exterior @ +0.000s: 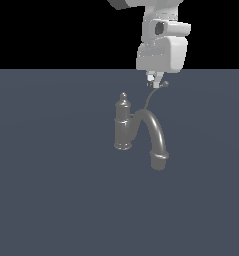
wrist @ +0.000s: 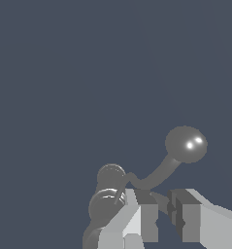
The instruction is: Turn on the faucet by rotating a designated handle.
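The end effector (wrist: 162,221), its fingers spread with a small gap, hangs just above the handle (wrist: 158,175), whose knob lies just ahead and whose thin lever runs down to the faucet (exterior: 125,125) below.

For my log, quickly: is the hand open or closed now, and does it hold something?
Hand: fingers slightly apart just short of the thin handle; they hold nothing.

White blocky arm (exterior: 162,47), grey fingertips (wrist: 145,221)
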Motion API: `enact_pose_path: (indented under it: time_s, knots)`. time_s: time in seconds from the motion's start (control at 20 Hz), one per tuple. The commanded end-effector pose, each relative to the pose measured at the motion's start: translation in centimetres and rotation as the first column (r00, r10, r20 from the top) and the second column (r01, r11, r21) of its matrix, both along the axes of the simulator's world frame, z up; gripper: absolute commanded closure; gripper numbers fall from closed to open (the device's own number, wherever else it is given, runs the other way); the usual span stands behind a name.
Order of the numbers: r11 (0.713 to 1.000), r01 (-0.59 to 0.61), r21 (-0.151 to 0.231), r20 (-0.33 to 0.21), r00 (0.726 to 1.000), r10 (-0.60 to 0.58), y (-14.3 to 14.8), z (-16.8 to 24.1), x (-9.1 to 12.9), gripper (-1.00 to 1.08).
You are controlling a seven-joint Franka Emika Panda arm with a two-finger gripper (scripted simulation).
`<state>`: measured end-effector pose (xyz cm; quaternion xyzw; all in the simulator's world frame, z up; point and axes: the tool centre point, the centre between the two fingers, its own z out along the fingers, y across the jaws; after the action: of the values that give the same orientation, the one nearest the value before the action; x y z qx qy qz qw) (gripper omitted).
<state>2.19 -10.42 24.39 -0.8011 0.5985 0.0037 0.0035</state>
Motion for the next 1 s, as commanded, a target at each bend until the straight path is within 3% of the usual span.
enact_pose_path:
  time_s: [0.0, 0.95]
  knots:
    - [1.0, 0.006, -0.002, 0.002, 1.0, -0.006, -0.2, -0.1, 0.8, 1.08]
    - [0.999, 0.034, -0.007, 0.002, 0.999, -0.034, -0.4, -0.2, 6.2, 1.08]
